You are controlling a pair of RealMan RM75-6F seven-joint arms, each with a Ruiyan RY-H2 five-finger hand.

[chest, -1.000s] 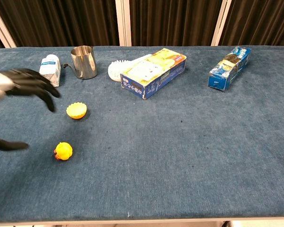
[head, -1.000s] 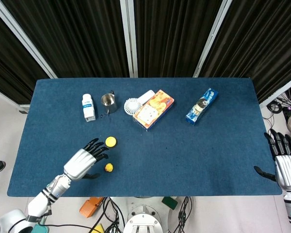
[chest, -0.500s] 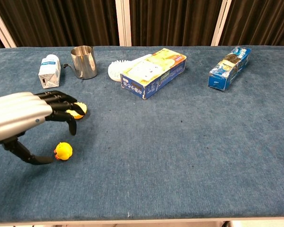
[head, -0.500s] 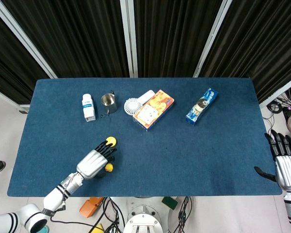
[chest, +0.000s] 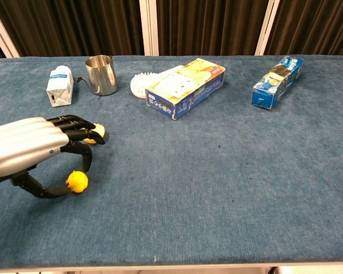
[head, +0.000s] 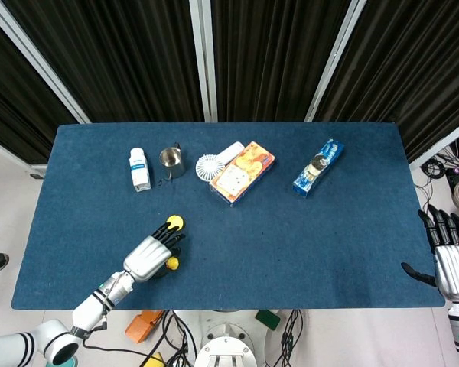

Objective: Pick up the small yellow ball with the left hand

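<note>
The small yellow ball (chest: 77, 181) lies on the blue table (chest: 217, 171) near its front left; the head view shows the ball (head: 171, 264) too. My left hand (chest: 31, 148) hovers over it, fingers (chest: 80, 137) arched above and apart. The thumb tip touches the ball's left side, and one finger points down just above it. The ball still rests on the cloth. In the head view my left hand (head: 149, 256) covers the ball's left edge. My right hand (head: 451, 260) hangs off the table's right edge, fingers spread, holding nothing.
A yellow-orange round cup-like piece (chest: 95, 132) sits just behind my left fingertips. Along the back stand a white bottle (chest: 59, 85), a steel cup (chest: 100, 75), a white fan (chest: 141, 85), a biscuit box (chest: 186, 87) and a blue cookie pack (chest: 277, 81).
My left hand moved right and down over the ball, then its fingers curled closer around it. The thumb now touches the ball. The right hand stayed still.
</note>
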